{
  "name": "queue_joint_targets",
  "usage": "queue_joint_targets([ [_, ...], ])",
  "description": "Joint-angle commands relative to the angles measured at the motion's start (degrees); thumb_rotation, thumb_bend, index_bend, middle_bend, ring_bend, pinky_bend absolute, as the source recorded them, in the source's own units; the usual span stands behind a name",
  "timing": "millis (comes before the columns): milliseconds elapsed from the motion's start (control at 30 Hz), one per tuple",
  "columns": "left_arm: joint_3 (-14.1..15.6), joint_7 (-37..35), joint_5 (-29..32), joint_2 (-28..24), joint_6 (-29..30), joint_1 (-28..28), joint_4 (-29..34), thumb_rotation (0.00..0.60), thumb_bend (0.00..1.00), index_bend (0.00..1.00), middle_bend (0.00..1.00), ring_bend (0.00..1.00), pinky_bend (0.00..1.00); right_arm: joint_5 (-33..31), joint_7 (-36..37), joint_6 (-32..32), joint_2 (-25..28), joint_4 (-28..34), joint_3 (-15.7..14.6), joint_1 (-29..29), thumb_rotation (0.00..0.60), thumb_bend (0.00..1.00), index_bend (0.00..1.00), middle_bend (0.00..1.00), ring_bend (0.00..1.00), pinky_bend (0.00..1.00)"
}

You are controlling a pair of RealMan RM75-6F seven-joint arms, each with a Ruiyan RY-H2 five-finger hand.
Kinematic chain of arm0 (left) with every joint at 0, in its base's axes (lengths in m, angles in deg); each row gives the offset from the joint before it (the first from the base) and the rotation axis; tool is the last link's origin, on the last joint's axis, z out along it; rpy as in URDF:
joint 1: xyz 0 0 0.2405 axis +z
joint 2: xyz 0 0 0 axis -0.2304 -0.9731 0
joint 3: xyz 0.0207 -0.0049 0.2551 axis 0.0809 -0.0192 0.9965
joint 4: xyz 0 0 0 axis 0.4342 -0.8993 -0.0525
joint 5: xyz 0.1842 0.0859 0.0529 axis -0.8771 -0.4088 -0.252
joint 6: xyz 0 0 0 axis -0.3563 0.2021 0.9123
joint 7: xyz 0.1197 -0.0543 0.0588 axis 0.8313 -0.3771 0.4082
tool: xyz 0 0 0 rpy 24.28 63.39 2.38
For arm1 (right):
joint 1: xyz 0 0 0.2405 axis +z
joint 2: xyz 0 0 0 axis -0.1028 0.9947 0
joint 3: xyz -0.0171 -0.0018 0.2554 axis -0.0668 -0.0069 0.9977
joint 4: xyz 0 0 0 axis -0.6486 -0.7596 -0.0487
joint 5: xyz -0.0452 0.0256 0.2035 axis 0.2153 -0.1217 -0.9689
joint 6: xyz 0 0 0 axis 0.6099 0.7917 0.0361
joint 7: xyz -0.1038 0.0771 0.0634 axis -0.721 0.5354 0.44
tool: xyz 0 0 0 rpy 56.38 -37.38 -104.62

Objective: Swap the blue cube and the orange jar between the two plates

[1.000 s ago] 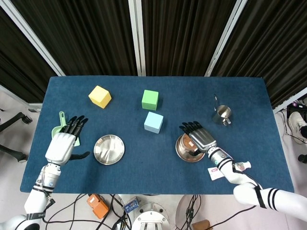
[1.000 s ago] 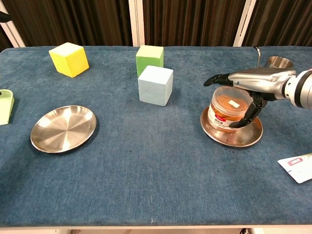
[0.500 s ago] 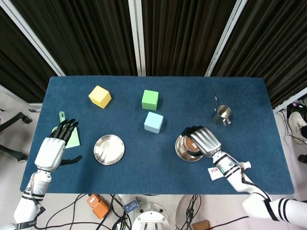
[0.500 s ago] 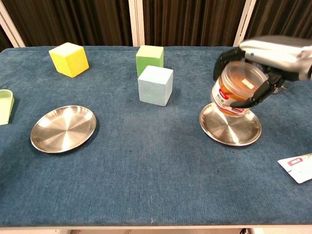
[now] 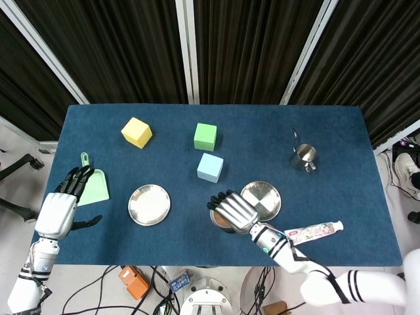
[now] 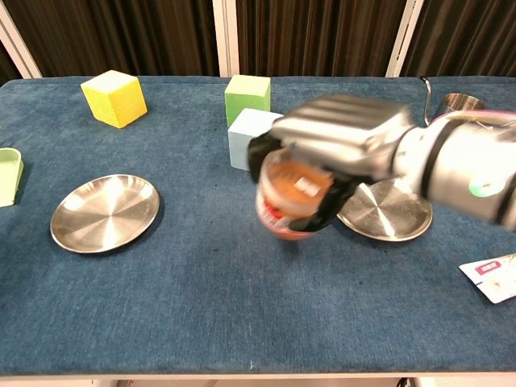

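my right hand grips the orange jar from above, fingers wrapped round its sides, and holds it tilted in the air above the blue table. the jar is blurred in the chest view, so i cannot tell how high it hangs. it sits between the two steel plates, just left of the right plate, which lies bare. the left plate is bare too, well apart from the jar, with open cloth between them.

the blue cube stands on the table, on neither plate, just behind my right hand; in the chest view my hand covers part of it. behind the cube is a green cube, and a yellow cube stands further left, near the back of the table. a small steel cup stands toward the back right, well apart from my hand. a toothpaste tube lies near the front edge, to the right of my forearm.

my left hand hovers over the left side of the table, fingers spread and holding nothing. just beside it a green dustpan lies on the table's left side.

the front strip of the table, from the left plate across to the tube, is open cloth.
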State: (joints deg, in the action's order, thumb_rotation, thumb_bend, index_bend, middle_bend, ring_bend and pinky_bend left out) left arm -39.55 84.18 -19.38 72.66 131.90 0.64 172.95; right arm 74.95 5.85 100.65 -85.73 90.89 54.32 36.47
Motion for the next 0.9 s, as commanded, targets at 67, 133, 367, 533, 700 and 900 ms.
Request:
queue_joint_targets([
  [67, -0.10, -1.32, -0.09, -0.13, -0.11, 0.36, -0.78, 0.600, 0.05, 0.02, 0.03, 0.03, 0.26, -9.17, -5.66, -3.46, -4.61, -1.79, 0.50, 4.47, 0.600, 0.46, 0.30, 0.39, 0.39, 0.42],
  [133, -0.25, -1.95, 0.02, -0.15, -0.43, 0.37, -1.18, 0.600, 0.05, 0.02, 0.03, 0.03, 0.26, -11.59, -6.16, -4.05, -4.55, -1.22, 0.67, 5.65, 0.600, 0.43, 0.04, 0.16, 0.17, 0.25],
  [367, -0.41, -3.09, -0.20, -0.35, -1.08, 0.54, -1.70, 0.600, 0.05, 0.01, 0.03, 0.03, 0.26, -16.56, -4.70, -4.70, -0.80, 3.10, 0.62, 7.74, 0.600, 0.21, 0.00, 0.00, 0.00, 0.00],
  [533, -0.55, -4.56, -0.68, -0.97, -0.53, 1.07, -2.09, 0.600, 0.05, 0.02, 0.03, 0.03, 0.26, -20.07, -1.98, -2.88, 5.87, 8.81, 2.19, 8.14, 0.590, 0.17, 0.00, 0.00, 0.00, 0.00],
  [700, -0.45, -5.54, -0.87, -1.36, -0.86, 1.33, -2.81, 0.600, 0.05, 0.01, 0.03, 0.03, 0.26, -21.49, -4.40, 2.87, 6.22, 5.41, 6.23, 10.83, 0.557, 0.17, 0.00, 0.00, 0.00, 0.00],
  [900, -0.66, -7.20, -0.58, -1.15, -1.91, 1.15, -3.76, 0.600, 0.05, 0.02, 0.03, 0.03, 0.26, -33.06, -10.44, 1.30, -2.48, -8.95, 8.75, 20.18, 0.570, 0.17, 0.00, 0.00, 0.00, 0.00],
])
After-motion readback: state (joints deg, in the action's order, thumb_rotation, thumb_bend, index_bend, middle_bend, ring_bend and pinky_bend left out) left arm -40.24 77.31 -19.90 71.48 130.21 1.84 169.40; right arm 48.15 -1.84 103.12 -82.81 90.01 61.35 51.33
